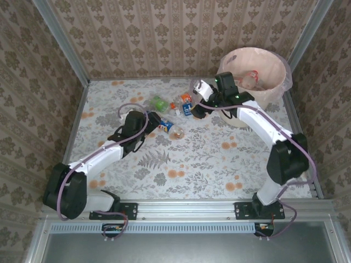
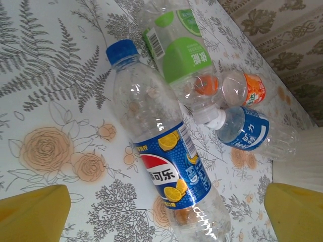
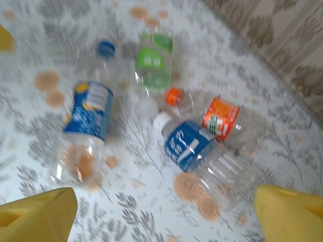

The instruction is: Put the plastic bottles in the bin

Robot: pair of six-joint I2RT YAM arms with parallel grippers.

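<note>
Left gripper [image 2: 166, 194]: open, directly above blue-capped bottle [image 2: 161, 146].
Axis: upper left to lower right.
Right gripper [image 3: 165, 194]: open, empty.

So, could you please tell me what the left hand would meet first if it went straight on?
Most likely the clear plastic bottle with the blue cap and blue label, lying centred ahead of the open left hand, though depth is hard to judge.

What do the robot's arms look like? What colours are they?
Both the left arm and the right arm have white tube-shaped links and chunky black joints. A thin purple cable loops alongside each one. The jaws have yellow tips.
</note>
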